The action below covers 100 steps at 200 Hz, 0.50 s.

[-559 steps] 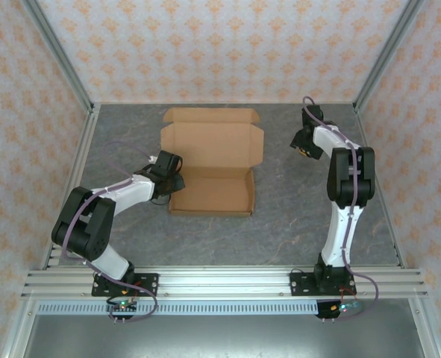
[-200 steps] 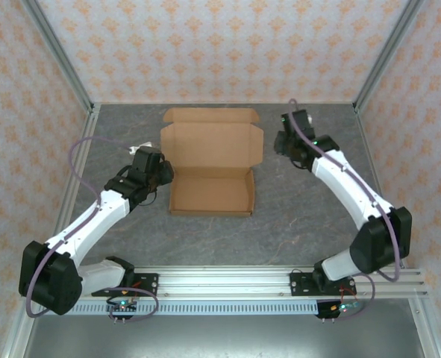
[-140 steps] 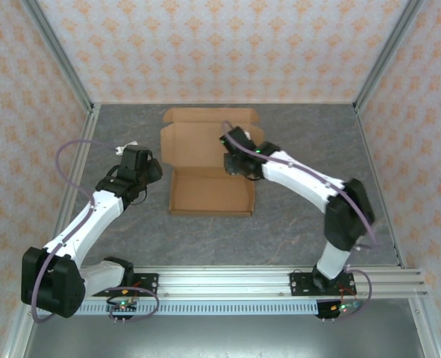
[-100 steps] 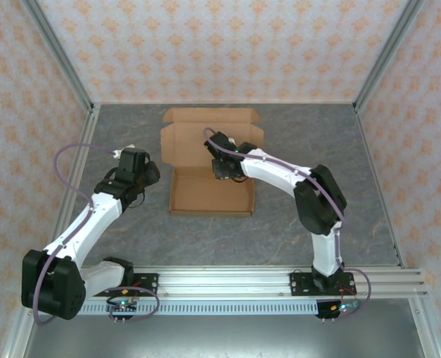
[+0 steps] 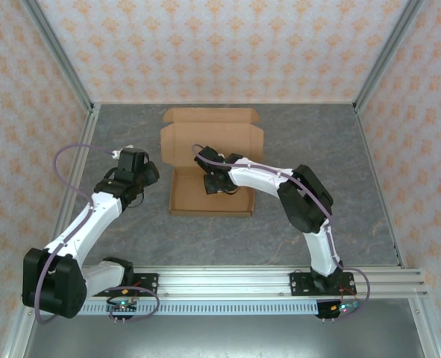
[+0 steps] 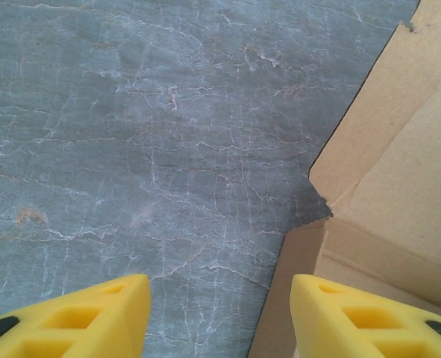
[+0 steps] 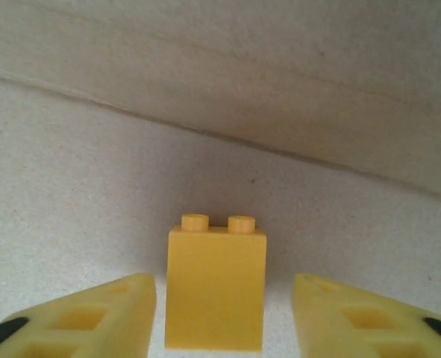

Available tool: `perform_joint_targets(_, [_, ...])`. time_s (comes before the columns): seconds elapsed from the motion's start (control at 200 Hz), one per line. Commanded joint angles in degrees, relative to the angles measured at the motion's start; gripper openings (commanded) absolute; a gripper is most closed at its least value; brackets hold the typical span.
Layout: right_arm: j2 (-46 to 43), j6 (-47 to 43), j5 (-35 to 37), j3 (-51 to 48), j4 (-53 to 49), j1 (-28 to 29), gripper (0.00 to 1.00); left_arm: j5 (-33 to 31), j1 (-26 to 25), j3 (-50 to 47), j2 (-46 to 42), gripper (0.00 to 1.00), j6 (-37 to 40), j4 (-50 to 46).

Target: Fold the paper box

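1. Right gripper (image 7: 224, 312): the jaws stand apart, medium wide, and hold nothing. Between them, w/ a small gap at each side, stands a small yellow plastic brick with two studs (image 7: 216, 287) on the cardboard floor.
2. Left gripper (image 6: 220, 317): also apart and empty. It hangs above the grey marbled table top (image 6: 130, 134), just beside a corner of the box. In the top view it is at centre-left of the frame.
3. Task's thing: the plain brown corrugated cardboard box (image 5: 205, 142) lies in the upper centre of the top view. Its tray half is toward the bottom of the frame and its lid half toward the top. The right arm reaches from the lower right into the tray.
4. Done, as far as I can judge:
   - The tray walls are up. The left wrist view shows a raised wall at the corner, lower right of that frame.
   - The brick is inside the tray.
5. Not yet done: the lid panel lies flat and open on the table, w/ its side flaps and front tab spread out.
6. What is left, prob.: the right arm must go out of the tray, then the lid must swing over it, and the flaps and tab must be tucked inside the walls. I estimate the task is approx. at the half, maybe a little more; the closing part is all to do.
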Motion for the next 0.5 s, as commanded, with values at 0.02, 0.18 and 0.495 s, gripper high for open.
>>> perform_joint_targets(0.02, [-3.3, -2.6, 1.2, 0.5, -2.6, -0.1, 0.60, -0.3, 0.9, 1.2, 1.7, 0.55, 0.5, 2.3])
perform_joint_targets(0.18, [-14.5, -10.1, 1.8, -1.5, -2.4, -1.9, 0.63, 2.9, 3.1, 3.7, 3.3, 0.65, 5.2, 6.1])
perform_joint_targets(0.495, [-30.3, -24.8, -13.4, -12.0, 8.2, -24.9, 0.77, 17.7, 6.5, 11.4, 11.8, 0.84, 22.8, 14.7])
